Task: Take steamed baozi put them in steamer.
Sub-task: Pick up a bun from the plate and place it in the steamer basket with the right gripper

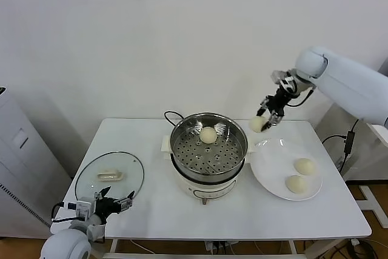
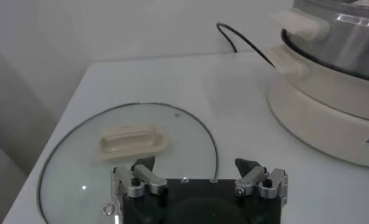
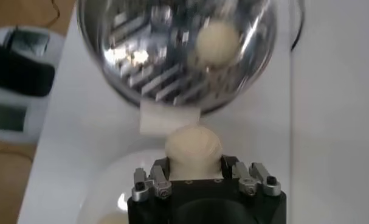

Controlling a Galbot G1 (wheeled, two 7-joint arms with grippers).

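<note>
Steamer point(image 2: 330, 73) cropped at frame edge

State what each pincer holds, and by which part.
Right pincer grips a baozi by its sides, raised beside the steamer. Left pincer, open, holds nothing.

The room is bright, with soft light all over. The white worktop point(image 1: 303, 216) has only faint shadows. The shiny steamer point(image 3: 172, 55) shows bright glints and looks blurry in the right wrist view.
</note>
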